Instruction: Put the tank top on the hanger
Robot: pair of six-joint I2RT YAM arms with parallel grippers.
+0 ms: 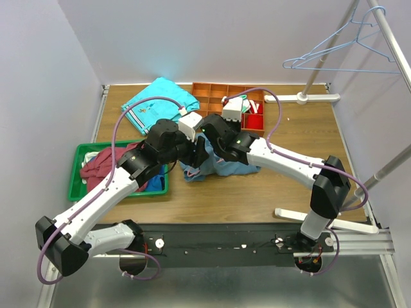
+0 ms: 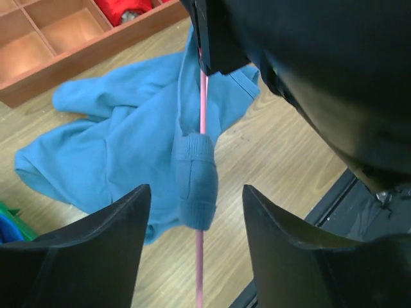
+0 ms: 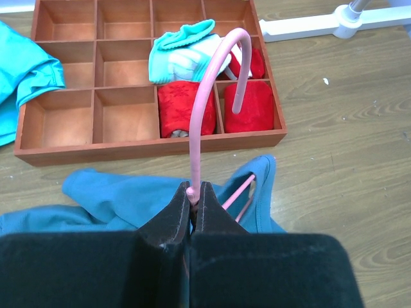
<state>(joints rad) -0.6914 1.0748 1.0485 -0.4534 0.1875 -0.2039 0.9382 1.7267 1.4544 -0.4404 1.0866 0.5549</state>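
The steel-blue tank top lies crumpled on the wood table between both arms. My right gripper is shut on the neck of the pink hanger, whose hook curves up over the wooden tray. One pink hanger arm shows through an opening of the tank top. In the left wrist view a strap of the tank top is draped over the pink hanger wire. My left gripper stands open around that strap, and its fingers do not touch it.
A wooden compartment tray with red and white cloth items sits at the back. A turquoise shirt lies to its left. A green bin at the left holds a maroon shirt. A light blue hanger hangs on the rack at the right.
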